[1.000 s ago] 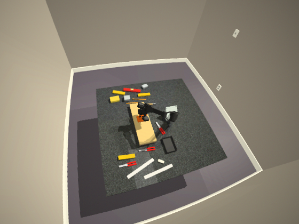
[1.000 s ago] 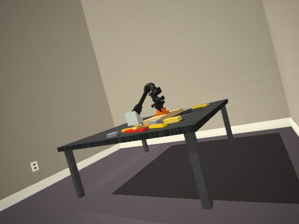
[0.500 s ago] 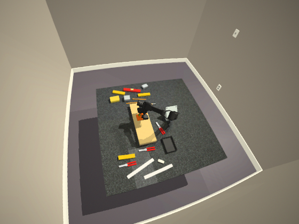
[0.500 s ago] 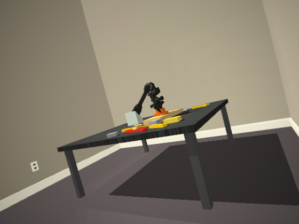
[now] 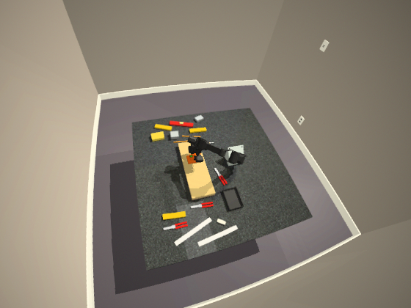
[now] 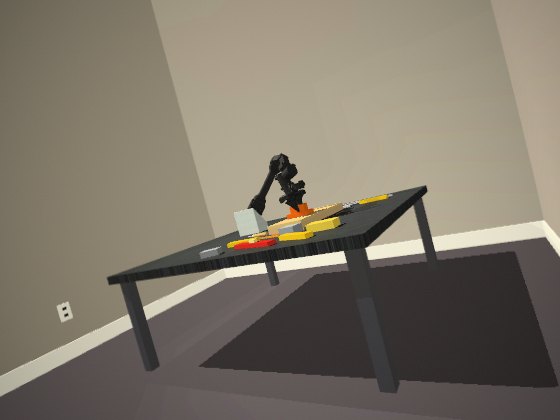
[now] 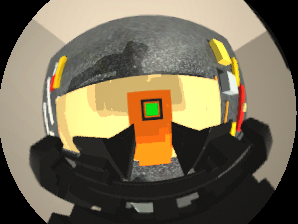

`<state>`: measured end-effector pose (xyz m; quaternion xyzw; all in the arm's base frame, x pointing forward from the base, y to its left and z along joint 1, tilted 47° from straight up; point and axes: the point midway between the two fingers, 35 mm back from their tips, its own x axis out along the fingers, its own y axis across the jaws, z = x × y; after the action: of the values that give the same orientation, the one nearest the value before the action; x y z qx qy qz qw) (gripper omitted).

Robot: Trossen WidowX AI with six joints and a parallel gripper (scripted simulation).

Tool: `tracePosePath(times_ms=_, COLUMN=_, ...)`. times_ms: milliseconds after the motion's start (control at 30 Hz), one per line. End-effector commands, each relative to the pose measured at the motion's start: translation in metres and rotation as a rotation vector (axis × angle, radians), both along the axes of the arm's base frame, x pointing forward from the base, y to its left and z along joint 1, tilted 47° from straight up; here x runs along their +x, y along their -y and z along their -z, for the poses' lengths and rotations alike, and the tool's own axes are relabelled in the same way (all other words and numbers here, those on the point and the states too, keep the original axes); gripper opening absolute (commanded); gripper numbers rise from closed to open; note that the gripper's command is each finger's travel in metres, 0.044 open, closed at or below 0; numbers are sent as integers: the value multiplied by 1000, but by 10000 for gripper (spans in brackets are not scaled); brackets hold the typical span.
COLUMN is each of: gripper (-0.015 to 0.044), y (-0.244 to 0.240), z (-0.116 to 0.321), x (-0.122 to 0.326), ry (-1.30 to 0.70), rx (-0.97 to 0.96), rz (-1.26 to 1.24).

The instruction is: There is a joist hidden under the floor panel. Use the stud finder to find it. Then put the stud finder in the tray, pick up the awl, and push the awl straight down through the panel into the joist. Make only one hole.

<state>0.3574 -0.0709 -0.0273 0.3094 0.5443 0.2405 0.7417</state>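
Stud finder (image 5: 190,159) (image 6: 299,211) (image 7: 150,127), orange blocky body, sq. green light, btwn. blk. angular fingers (image 5: 194,153) (image 6: 298,208)

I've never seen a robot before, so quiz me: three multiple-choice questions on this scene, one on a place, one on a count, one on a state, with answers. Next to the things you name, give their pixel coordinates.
1. Where is the orange tool (image 5: 190,159) (image 6: 300,210) (image 7: 149,130)?
A. In the tray
B. On the wooden panel
C. On the floor

2. How many red-handled tools lie on the table?
A. One
B. Five
C. Three

3. What is the orange tool's little square window showing?
A. Green
B. Blue
C. White

1: B, the top view shows it over the panel (image 5: 199,180) (image 6: 325,215) (image 7: 200,100), away from the tray (image 5: 232,199).
2: C, the top view shows three pairs of red handles.
3: A, the wrist view shows a bright green square.
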Motion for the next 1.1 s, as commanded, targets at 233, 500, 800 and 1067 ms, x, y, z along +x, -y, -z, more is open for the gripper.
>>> tracePosePath(times_ms=233, gripper=0, y=12, z=12, x=0, ry=-2, rx=-5, rz=0)
tracePosePath(times_ms=500, gripper=0, y=19, z=20, x=0, ry=-2, rx=-6, rz=0)
tracePosePath(times_ms=800, gripper=0, y=28, z=29, x=0, ry=-2, rx=-7, rz=0)
tracePosePath(times_ms=1067, gripper=0, y=36, z=36, x=0, ry=-2, rx=-7, rz=0)
